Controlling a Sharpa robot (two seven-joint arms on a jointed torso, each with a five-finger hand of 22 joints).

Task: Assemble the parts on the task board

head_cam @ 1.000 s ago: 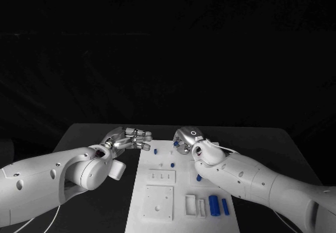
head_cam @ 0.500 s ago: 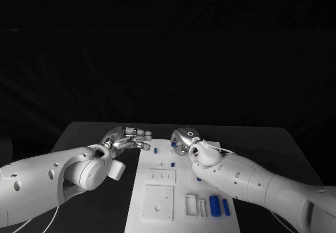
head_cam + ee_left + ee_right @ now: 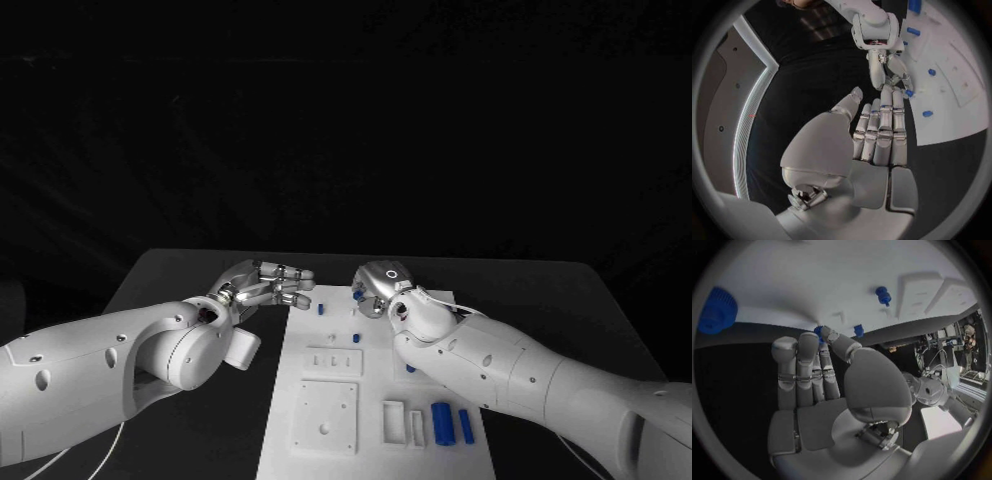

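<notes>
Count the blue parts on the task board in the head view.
6. Two cylinders at the board's near right; one beside the right arm; two small ones farther up; one at the right robot hand. The arm may hide others.

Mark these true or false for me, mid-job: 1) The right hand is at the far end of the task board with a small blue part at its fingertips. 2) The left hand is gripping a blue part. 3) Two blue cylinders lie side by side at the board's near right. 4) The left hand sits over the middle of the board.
1) True: the right hand is at the far end of the task board, with a small blue part at its fingertips.
2) False: the left hand holds nothing, fingers extended.
3) True: two blue cylinders lie there.
4) False: it is beside the board's far left edge.
</notes>
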